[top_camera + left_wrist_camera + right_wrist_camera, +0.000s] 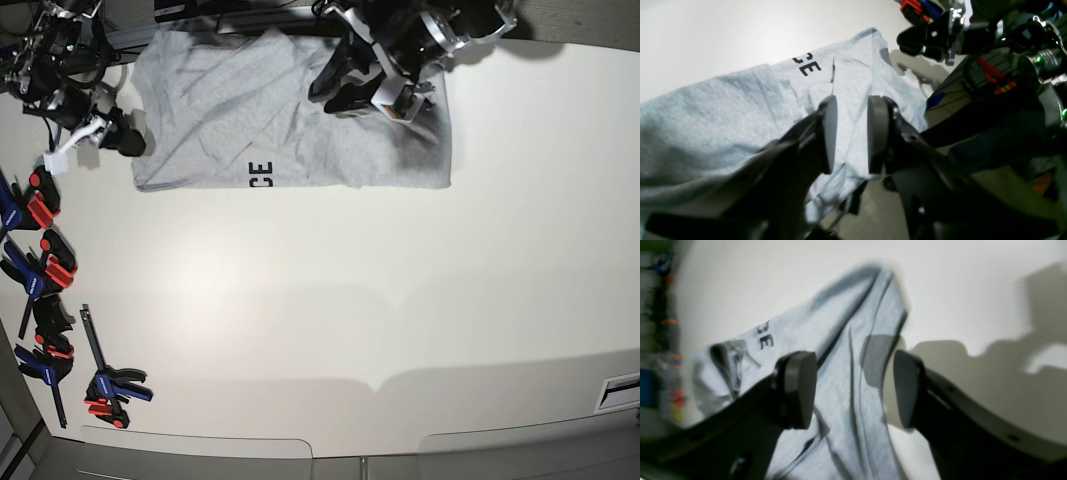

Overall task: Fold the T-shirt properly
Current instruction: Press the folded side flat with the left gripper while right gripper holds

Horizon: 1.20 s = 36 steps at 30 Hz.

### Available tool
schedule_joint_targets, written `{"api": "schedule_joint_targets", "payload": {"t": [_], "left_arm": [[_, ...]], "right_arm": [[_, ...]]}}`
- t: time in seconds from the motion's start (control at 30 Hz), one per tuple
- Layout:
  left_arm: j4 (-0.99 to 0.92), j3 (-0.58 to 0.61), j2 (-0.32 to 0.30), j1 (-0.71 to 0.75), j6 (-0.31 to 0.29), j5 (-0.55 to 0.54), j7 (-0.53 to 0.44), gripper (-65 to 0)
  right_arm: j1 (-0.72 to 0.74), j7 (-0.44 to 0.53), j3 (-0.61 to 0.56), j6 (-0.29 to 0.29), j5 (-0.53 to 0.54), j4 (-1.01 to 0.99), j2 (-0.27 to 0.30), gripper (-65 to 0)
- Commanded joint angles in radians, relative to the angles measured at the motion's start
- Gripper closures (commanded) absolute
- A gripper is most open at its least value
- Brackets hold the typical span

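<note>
The light grey T-shirt (230, 110) lies partly folded at the far edge of the white table (330, 300), with black letters "CE" (260, 175) at its near edge. My left gripper (335, 95) is open and empty high above the shirt's right part; the left wrist view shows its gripper (853, 133) with both pads apart over the shirt (740, 106) near the letters (806, 65). My right gripper (125, 138) is open and empty at the shirt's left edge; the blurred right wrist view shows its gripper (853, 391) with jaws apart over creased cloth (840, 323).
Several red, blue and black clamps (40, 270) lie along the table's left edge, one more near the front left (110, 385). The right arm's gripper (927, 43) shows at the top right of the left wrist view. A slot (620, 390) sits at the right front.
</note>
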Motion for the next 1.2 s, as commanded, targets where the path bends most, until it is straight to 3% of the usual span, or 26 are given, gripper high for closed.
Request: {"api": "schedule_joint_targets", "payload": {"t": [0.0, 0.13, 0.37, 0.53, 0.7, 1.17], "left_arm": [[0.022, 0.003, 0.006, 0.003, -0.007, -0.008, -0.027, -14.2], [0.022, 0.003, 0.005, 0.003, -0.007, -0.004, -0.026, -14.2], [0.022, 0.003, 0.006, 0.004, -0.004, -0.003, -0.026, -14.2], [0.022, 0.003, 0.005, 0.004, -0.004, -0.003, -0.014, -14.2], [0.022, 0.003, 0.006, 0.006, -0.004, -0.007, -0.011, -14.2], [0.022, 0.003, 0.006, 0.006, -0.003, -0.008, -0.011, -16.4]], "right_arm": [[0.008, -0.013, 0.016, 0.023, 0.065, -0.013, 0.022, -34.5], [0.005, -0.098, 0.044, 0.023, 0.218, -0.104, 0.013, -34.5], [0.005, -0.087, 0.045, 0.023, 0.219, -0.195, -0.006, -34.5], [0.01, -0.04, 0.102, 0.023, 0.196, -0.195, -0.005, -34.4], [0.011, 0.014, 0.124, 0.016, 0.029, -0.195, -0.001, -32.1], [0.011, 0.02, 0.124, 0.023, 0.024, -0.162, -0.003, -31.0]]}}
